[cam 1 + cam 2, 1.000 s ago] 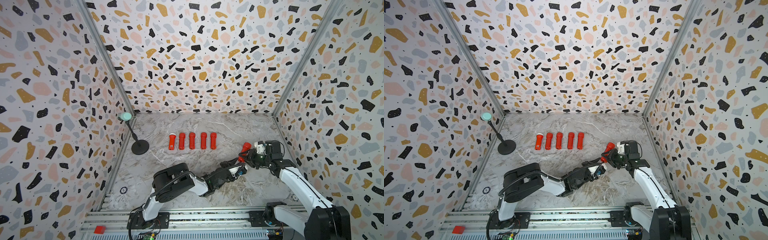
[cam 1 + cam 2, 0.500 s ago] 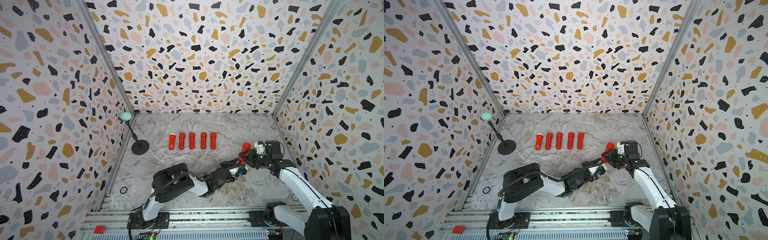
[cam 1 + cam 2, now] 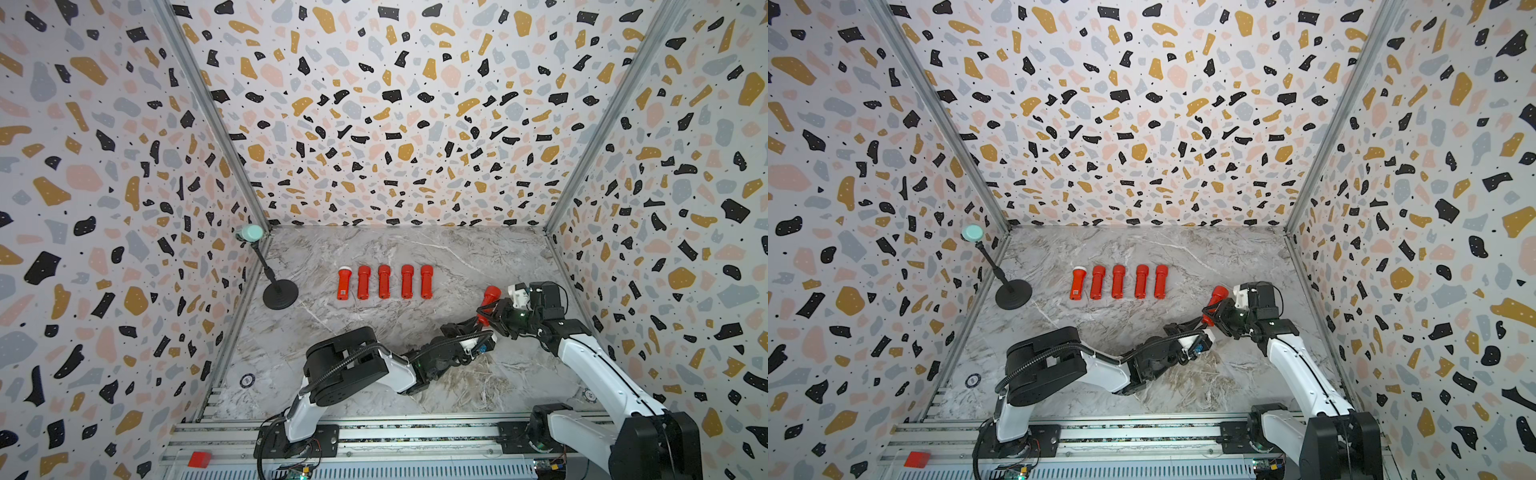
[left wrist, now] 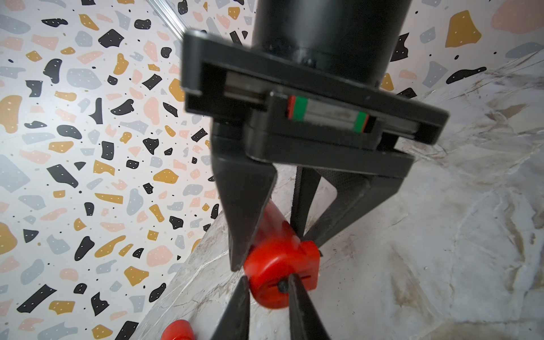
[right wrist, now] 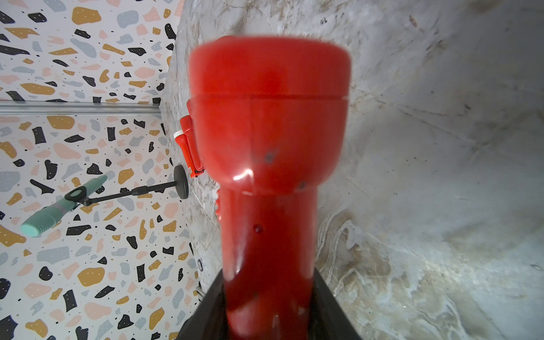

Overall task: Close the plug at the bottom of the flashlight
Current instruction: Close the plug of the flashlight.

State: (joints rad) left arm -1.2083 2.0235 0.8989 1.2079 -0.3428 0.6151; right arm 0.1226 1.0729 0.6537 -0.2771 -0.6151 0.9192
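Red flashlight is clamped by its barrel in the right gripper, clear of the marble tabletop near the right wall, with its head pointing toward the back wall. The left gripper has its jaws drawn close together, tips against the flashlight's bottom end; whether they pinch anything there cannot be told. Five more flashlights lie in a row farther back, well apart.

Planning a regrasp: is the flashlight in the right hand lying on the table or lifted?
Lifted and tilted: the right hand grips the flashlight mid-body, its head angled up off the table.
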